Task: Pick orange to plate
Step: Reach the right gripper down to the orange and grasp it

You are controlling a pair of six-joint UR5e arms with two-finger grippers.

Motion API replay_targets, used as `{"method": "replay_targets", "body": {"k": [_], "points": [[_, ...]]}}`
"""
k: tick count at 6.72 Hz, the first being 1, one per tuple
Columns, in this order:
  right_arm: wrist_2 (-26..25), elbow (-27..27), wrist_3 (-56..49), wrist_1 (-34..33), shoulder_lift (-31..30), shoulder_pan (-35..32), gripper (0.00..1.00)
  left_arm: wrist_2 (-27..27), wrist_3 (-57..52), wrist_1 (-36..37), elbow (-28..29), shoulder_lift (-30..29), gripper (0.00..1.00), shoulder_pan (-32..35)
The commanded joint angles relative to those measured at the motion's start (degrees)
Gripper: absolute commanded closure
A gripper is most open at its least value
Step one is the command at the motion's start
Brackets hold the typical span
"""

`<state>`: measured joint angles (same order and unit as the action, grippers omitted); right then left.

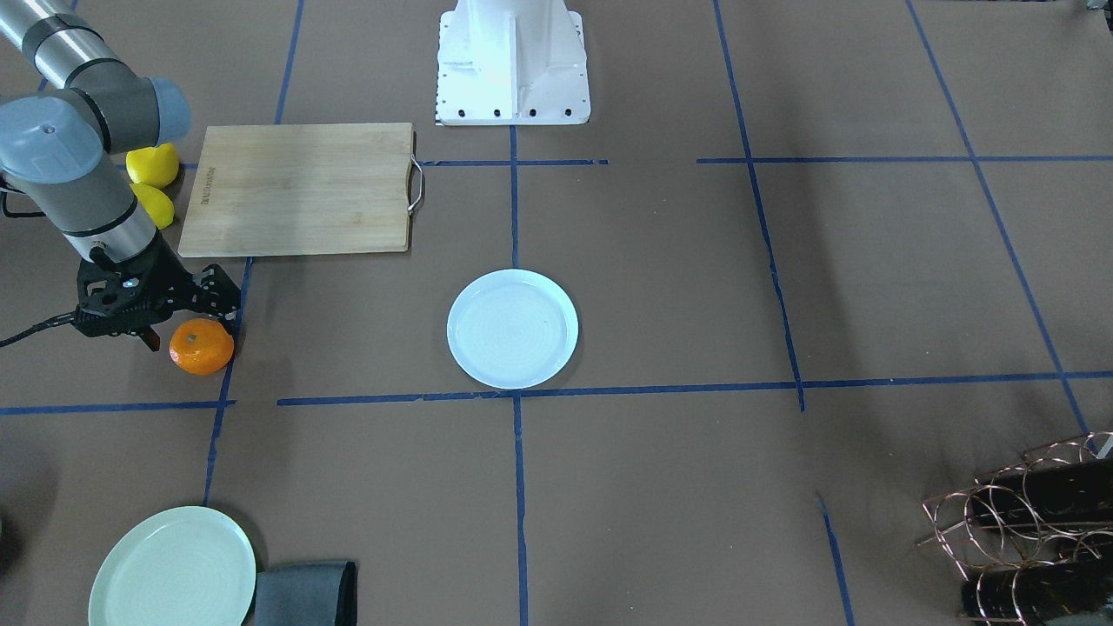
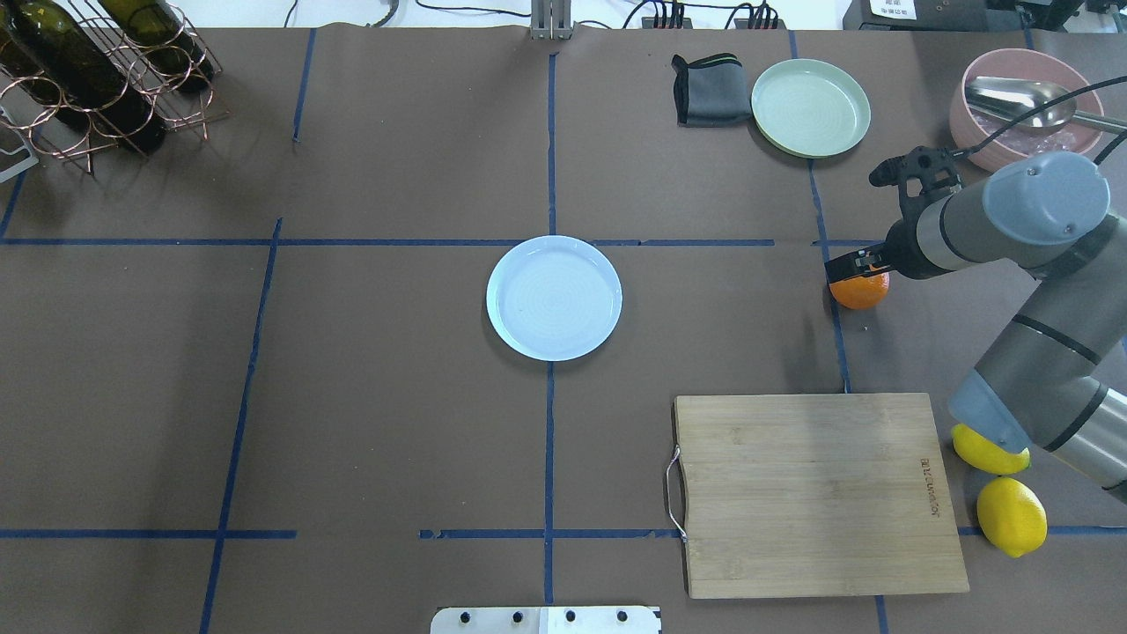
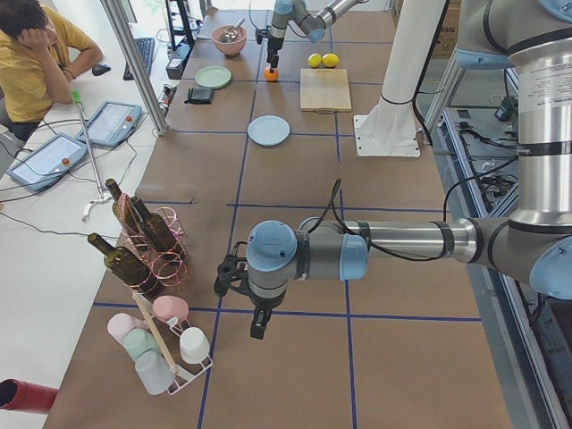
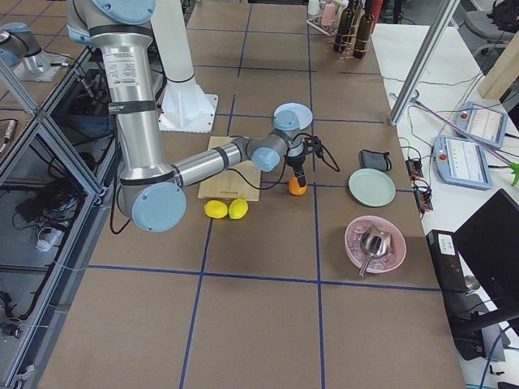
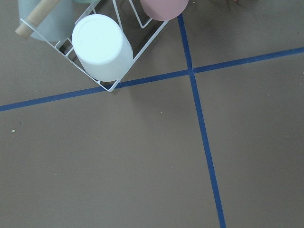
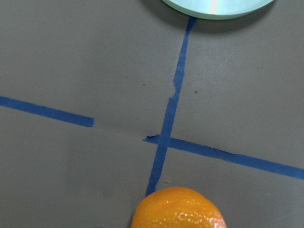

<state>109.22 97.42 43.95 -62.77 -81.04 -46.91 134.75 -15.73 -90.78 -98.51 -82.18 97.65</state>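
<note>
Exterior front-facing shows my right gripper (image 1: 189,323) spread wide, low beside the orange (image 1: 202,346). The orange rests on the table near its right end, just off the cutting board (image 1: 300,189) corner. I'd centre the jaws across the fruit's widest part, drop fully, then squeeze gently so it can't roll. The plate (image 1: 512,328) sits mid-table. The left gripper (image 3: 255,323) stands open and empty.
</note>
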Motion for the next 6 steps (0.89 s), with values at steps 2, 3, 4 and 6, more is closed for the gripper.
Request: {"method": "replay_targets", "body": {"k": [2, 3, 4, 6], "points": [[-2.42, -2.4, 0.16, 0.01, 0.18, 1.46, 0.0, 0.16, 0.0, -0.98, 0.07, 0.0, 0.0, 0.0], [-3.73, -2.5, 0.17, 0.01, 0.18, 2.43, 0.0, 0.16, 0.0, -0.89, 0.07, 0.0, 0.0, 0.0], [-4.88, -2.85, 0.17, 0.01, 0.18, 3.39, 0.0, 0.16, 0.0, -0.89, 0.07, 0.0, 0.0, 0.0], [-6.12, -2.77, 0.34, 0.01, 0.18, 4.19, 0.38, 0.16, 0.0, -0.89, 0.07, 0.18, 0.0, 0.0]]}}
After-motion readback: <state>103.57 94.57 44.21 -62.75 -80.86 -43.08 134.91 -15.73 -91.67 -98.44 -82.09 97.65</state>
